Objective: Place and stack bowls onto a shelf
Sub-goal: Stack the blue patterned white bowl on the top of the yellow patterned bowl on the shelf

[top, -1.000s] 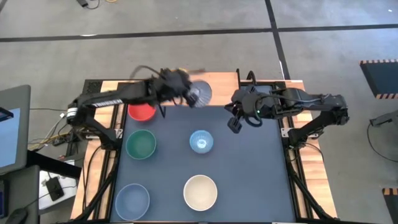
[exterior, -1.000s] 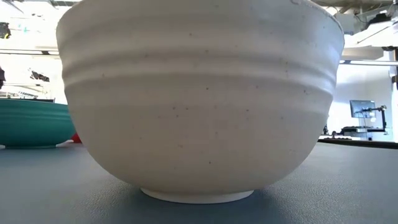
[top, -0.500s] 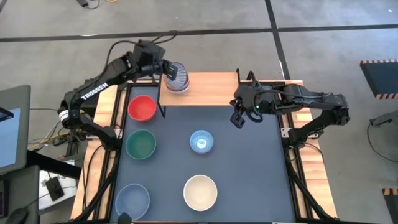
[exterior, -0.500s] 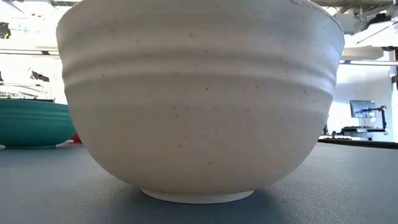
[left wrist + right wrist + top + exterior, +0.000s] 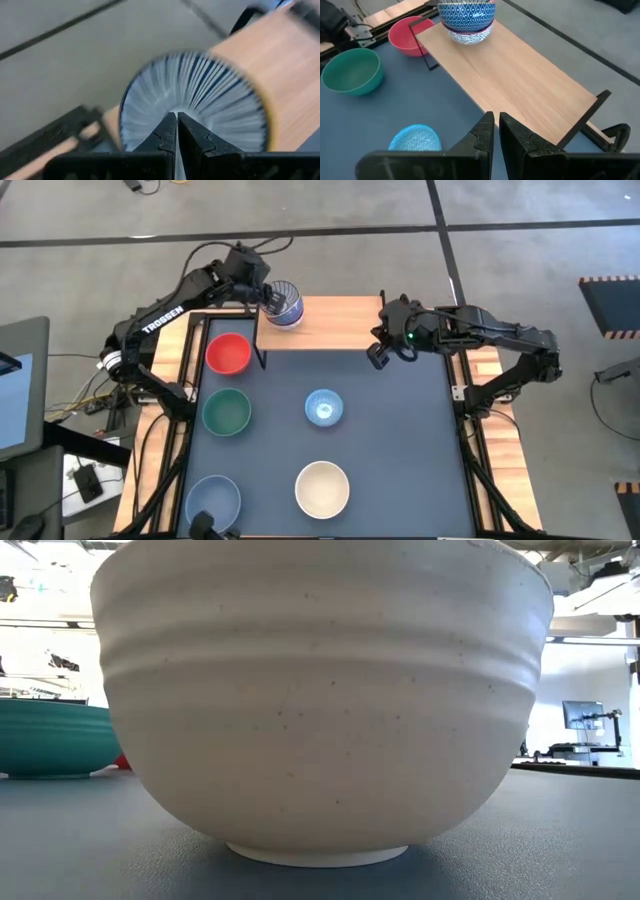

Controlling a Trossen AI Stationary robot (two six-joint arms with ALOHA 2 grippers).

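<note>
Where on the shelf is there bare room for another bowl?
The shelf is bare from the ribbed bowl at its left end across to its right end, near the right gripper. The left end is crowded: the left gripper holds that bowl there.

One camera hangs high up and looks straight down on the whole bench (image 5: 400,440) and both arms. One sits low on the bench top, looking flat across it, very close to the cream bowl (image 5: 320,700), which fills most of its picture. The high camera sees that cream bowl too. Each wrist camera looks out past its own arm's dark fingers. Both wrist cameras and the high camera see the wooden shelf (image 5: 520,80).
</note>
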